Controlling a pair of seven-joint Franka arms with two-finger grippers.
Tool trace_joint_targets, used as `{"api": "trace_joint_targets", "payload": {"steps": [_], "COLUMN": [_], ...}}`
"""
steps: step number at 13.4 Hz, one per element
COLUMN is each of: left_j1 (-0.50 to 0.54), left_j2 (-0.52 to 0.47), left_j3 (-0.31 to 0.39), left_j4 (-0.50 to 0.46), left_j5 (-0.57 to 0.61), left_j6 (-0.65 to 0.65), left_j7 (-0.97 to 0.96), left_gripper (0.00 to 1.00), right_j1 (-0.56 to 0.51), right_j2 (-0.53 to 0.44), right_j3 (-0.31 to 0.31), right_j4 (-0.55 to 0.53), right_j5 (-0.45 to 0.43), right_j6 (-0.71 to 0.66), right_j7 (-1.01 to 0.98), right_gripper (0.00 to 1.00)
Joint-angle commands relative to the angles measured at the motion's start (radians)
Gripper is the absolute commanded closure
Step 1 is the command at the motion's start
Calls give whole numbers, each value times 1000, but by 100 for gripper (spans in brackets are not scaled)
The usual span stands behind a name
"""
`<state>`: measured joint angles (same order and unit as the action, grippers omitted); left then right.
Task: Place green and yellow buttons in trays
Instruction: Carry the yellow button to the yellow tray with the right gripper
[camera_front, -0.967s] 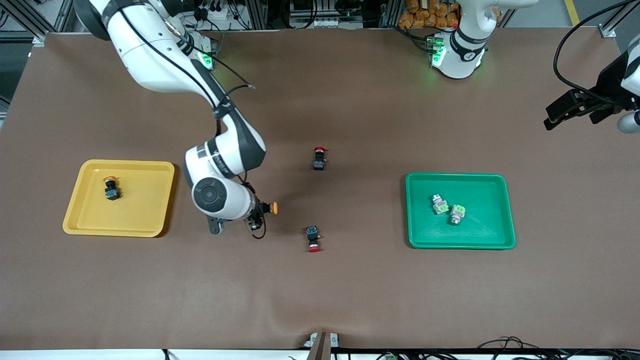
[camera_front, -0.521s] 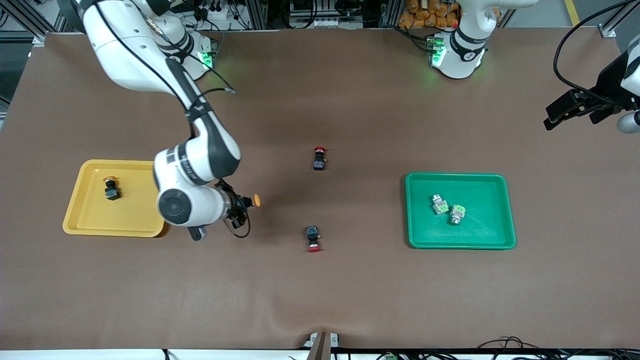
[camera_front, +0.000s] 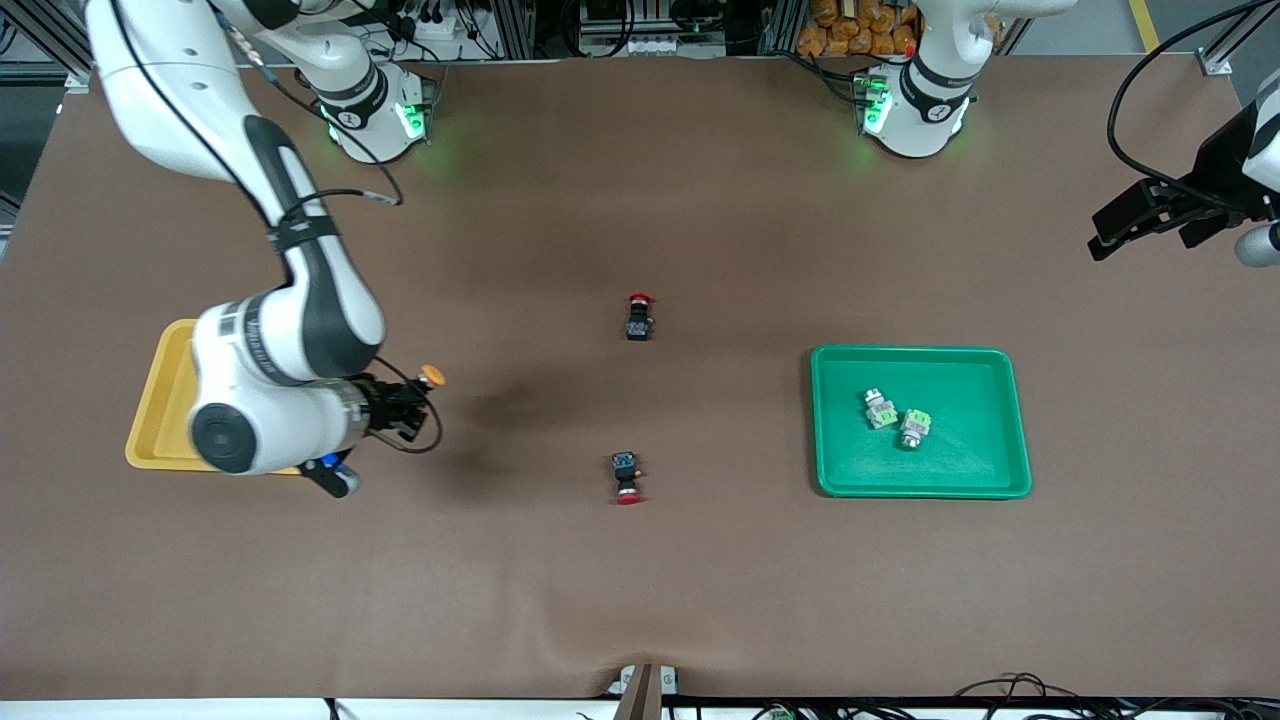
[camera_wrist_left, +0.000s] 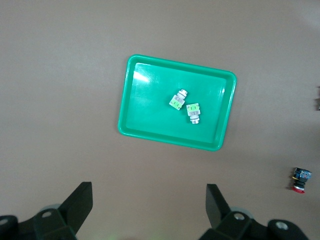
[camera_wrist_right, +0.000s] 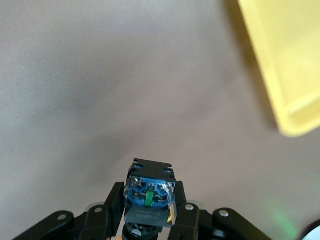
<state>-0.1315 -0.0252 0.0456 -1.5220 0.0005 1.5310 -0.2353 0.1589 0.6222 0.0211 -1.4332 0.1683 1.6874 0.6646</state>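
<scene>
My right gripper (camera_front: 410, 398) is shut on a yellow button (camera_front: 432, 376), black-bodied with an orange-yellow cap, up in the air over the table just beside the yellow tray (camera_front: 160, 400). In the right wrist view the button (camera_wrist_right: 150, 190) sits between the fingers (camera_wrist_right: 112, 205), with a corner of the yellow tray (camera_wrist_right: 285, 75) off to one side. The right arm hides most of that tray in the front view. The green tray (camera_front: 920, 470) holds two green buttons (camera_front: 880, 408) (camera_front: 913, 428). My left gripper (camera_front: 1105, 238) waits open and empty above the left arm's end of the table. Its wrist view looks down on the green tray (camera_wrist_left: 150, 125).
Two black switches with red caps lie mid-table, one (camera_front: 638, 318) farther from the front camera, the other (camera_front: 626, 478) nearer. The farther one also shows in the left wrist view. Brown mat covers the table.
The right arm has carried the yellow button from mid-table toward the yellow tray, and now covers much of that tray. The left arm has not moved.
</scene>
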Motion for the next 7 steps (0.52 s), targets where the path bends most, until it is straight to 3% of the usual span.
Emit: {"api": "trace_joint_targets", "payload": {"steps": [1,7], "left_j1": [6,7], "left_j2": [-12,-19], "left_j3": [-1,0], "left_j4": [-4,2], "left_j5": [-2,3], "left_j6": [-9,-19], "left_j7": [17,17], "left_gripper": [0,0], "right_j1": [-24,-24], "right_j2": [-76,-153], "right_j3": [-61,-173], "right_j4": [-119,-364], "right_j5": [-7,-15], "right_j6": [23,250], "right_j7": [-240,-511], "right_gripper": [100,100]}}
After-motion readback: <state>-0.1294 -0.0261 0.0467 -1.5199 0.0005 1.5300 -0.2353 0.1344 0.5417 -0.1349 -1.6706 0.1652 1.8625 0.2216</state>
